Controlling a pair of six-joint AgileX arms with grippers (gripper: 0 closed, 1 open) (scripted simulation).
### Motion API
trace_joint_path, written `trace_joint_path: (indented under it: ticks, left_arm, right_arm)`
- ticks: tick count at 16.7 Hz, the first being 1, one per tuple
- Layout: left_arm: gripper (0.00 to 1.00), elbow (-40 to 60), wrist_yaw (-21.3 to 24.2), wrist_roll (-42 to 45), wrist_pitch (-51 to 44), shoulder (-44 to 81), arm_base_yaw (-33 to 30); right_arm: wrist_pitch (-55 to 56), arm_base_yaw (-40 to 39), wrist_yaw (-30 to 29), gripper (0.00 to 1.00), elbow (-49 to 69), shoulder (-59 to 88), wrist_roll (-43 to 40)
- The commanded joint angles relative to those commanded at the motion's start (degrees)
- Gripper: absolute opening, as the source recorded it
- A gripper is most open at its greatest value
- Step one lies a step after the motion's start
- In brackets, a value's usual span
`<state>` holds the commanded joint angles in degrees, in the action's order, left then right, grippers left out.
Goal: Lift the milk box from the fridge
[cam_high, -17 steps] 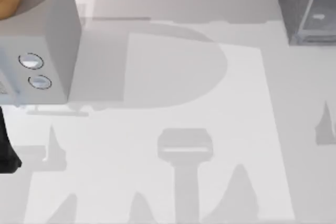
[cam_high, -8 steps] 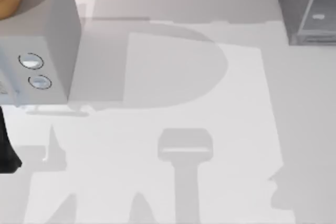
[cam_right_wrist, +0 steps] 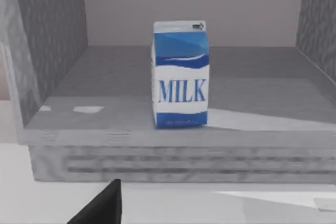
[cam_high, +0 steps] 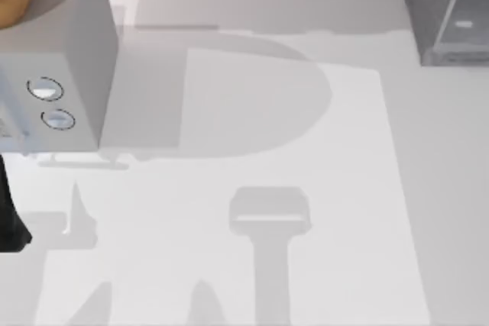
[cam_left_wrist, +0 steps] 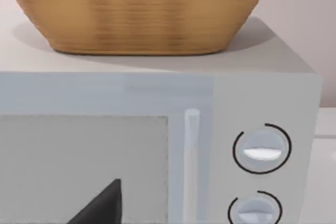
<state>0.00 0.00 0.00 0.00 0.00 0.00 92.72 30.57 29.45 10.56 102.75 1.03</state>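
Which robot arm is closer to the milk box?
Right. Its wrist camera faces the milk box standing upright inside the fridge. The left arm faces the microwave on the table's left side.

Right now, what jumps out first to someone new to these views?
The milk box: blue and white, upright on the floor of the open fridge, near its front edge, straight ahead in the right wrist view. Next, the wicker basket on top of the pale box with two dials, at the table's left.
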Motion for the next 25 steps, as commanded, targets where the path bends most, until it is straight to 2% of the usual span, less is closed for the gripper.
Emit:
trace_joint_path:
  ticks: [7,18,25]
  left_arm:
    - [1.00,0.0,0.0,0.0,0.0,0.0,0.0]
    - [1.00,0.0,0.0,0.0,0.0,0.0,0.0]
    - [1.00,0.0,0.0,0.0,0.0,0.0,0.0]
  right_arm:
    - [-0.7,-1.3,-0.5,1.00,1.9,1.8,0.0]
    - [-11.6,-13.2,-8.7,1.00,37.4,25.4,-0.2]
    - [-12.9,-14.4,-9.6,1.00,40.2,27.3,-0.2]
